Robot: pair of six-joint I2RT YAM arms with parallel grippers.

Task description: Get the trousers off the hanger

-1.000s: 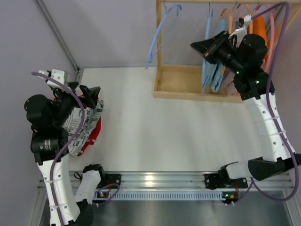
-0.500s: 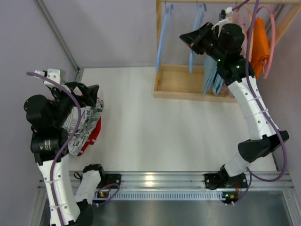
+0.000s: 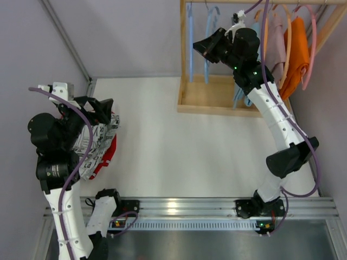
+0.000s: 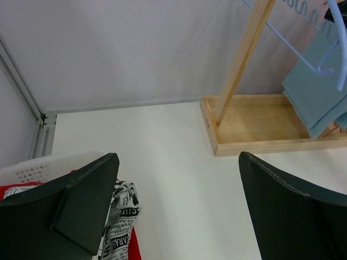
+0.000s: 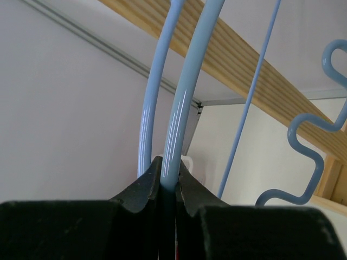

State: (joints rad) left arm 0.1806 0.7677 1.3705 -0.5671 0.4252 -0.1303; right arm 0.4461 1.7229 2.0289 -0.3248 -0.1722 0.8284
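Right hand (image 5: 168,176) clamped tight on a thin light blue plastic hanger (image 5: 187,92) up at the wooden clothes rack (image 3: 217,103), where the light blue trousers (image 4: 314,92), dusty mauve trousers (image 3: 275,49) and orange trousers (image 3: 297,51) hang. Left hand (image 4: 176,206) spread wide with nothing in it, over the white mesh basket (image 4: 49,165) at the left edge of the white table (image 3: 179,146), red trousers (image 3: 107,157) and white black-print trousers (image 4: 122,216) heaped there

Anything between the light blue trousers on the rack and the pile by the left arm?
Yes: the rack's wooden upright stands on that side of the light blue trousers. Past it the table shows nothing before the pile.
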